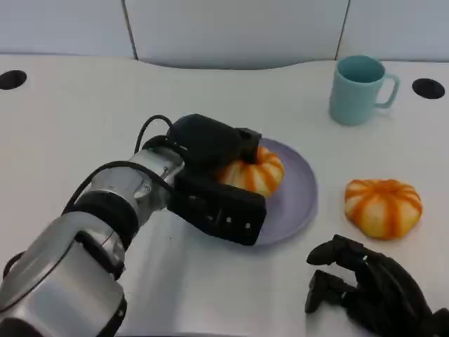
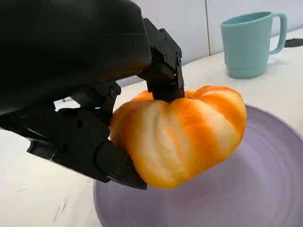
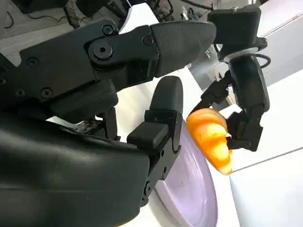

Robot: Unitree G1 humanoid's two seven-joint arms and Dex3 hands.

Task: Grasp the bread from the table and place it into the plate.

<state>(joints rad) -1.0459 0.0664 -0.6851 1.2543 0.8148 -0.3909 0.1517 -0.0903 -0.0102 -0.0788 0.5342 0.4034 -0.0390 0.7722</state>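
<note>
The left hand [image 1: 217, 179] at the frame's centre grips a bread roll [image 1: 254, 172], fingers [image 2: 163, 61] clamped around it, just over the purple plate [image 1: 298, 200]. The right hand [image 1: 368, 291], lower right, holds nothing, fingers loosely apart. A second roll [image 1: 383, 207] lies right of the plate; a teal mug [image 1: 360, 89] stands upper right.

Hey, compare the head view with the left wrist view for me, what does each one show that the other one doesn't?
Head view alone: a second bread lying on the table to the right of the plate, and the right hand, holding nothing, near the bottom edge. Left wrist view alone: a close look at the left hand's fingers pressing on the held bread above the plate's surface. Shared: the left hand holding the bread over the purple plate, and the teal mug behind.
</note>
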